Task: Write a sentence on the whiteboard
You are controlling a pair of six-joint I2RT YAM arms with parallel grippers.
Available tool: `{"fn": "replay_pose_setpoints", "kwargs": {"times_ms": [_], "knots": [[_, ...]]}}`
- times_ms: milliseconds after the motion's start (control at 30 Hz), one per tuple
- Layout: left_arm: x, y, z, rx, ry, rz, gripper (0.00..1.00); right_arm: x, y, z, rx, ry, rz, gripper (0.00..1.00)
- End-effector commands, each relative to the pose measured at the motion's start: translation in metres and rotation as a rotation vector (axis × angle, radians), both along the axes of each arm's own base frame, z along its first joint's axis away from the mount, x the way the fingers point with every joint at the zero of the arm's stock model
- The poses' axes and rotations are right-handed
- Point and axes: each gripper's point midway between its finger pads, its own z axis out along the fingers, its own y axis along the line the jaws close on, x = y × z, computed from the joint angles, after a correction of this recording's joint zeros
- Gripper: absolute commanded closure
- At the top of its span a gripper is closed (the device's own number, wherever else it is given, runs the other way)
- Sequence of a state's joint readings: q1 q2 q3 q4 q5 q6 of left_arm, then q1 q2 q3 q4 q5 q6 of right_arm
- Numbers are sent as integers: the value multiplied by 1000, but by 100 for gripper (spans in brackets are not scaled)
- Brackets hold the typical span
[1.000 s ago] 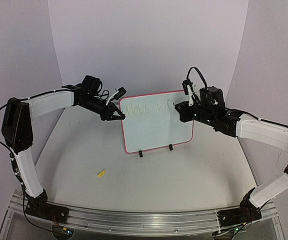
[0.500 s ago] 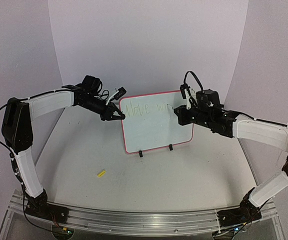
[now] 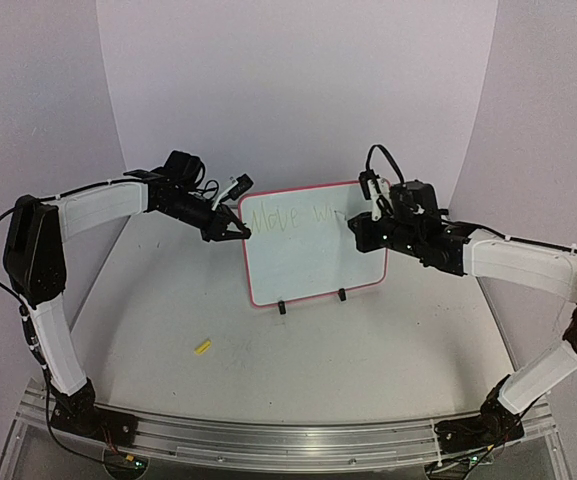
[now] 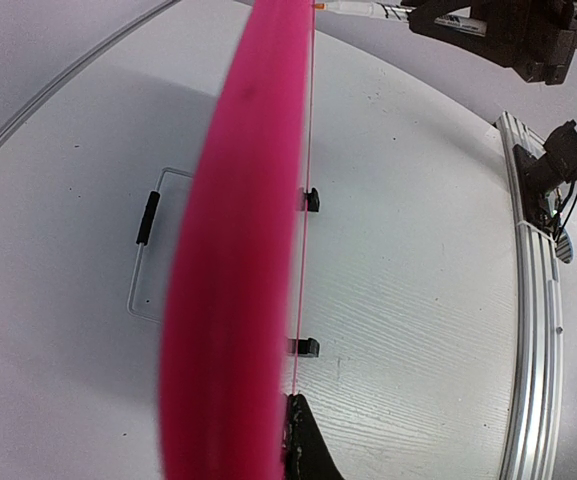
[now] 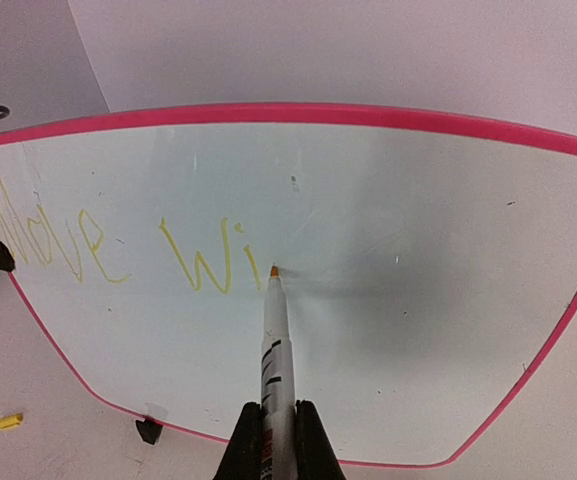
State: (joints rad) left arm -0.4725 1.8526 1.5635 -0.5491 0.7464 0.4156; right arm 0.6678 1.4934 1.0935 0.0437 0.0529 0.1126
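The whiteboard (image 3: 313,250), white with a pink frame, stands upright on two black feet at mid-table. My left gripper (image 3: 242,230) is shut on its left edge; in the left wrist view the blurred pink frame (image 4: 233,280) fills the middle, with one black fingertip (image 4: 304,440) beside it. My right gripper (image 5: 278,440) is shut on a white marker (image 5: 276,350). The marker's orange tip sits at the board surface (image 5: 418,220), just right of the sentence (image 5: 98,250), which reads "Move Wi" in thin yellow strokes. From above, my right gripper (image 3: 360,228) is at the board's upper right.
A small yellow marker cap (image 3: 203,348) lies on the table at front left. The board's black feet (image 3: 282,308) rest on the table. A metal rail (image 3: 268,435) runs along the near edge. Purple backdrop walls enclose the back and sides.
My right gripper has shifted slightly left and down along the board with the marker, and the second word has grown from "W" to "Wi". The left arm has not moved.
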Motion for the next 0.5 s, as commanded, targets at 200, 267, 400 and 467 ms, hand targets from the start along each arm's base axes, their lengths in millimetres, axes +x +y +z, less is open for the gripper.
{"fn": "replay_pose_setpoints", "kwargs": {"times_ms": [200, 267, 400, 467], "knots": [[14, 12, -27, 130, -58, 47, 100, 13, -10, 21, 9, -60, -81, 100], [14, 12, -27, 129, -58, 47, 100, 13, -14, 23, 7, -68, -101, 100], [14, 12, -27, 128, -58, 46, 100, 12, -19, 25, 5, -77, -120, 100], [14, 12, -27, 129, -57, 46, 100, 12, -19, 25, 5, -76, -118, 100]]}}
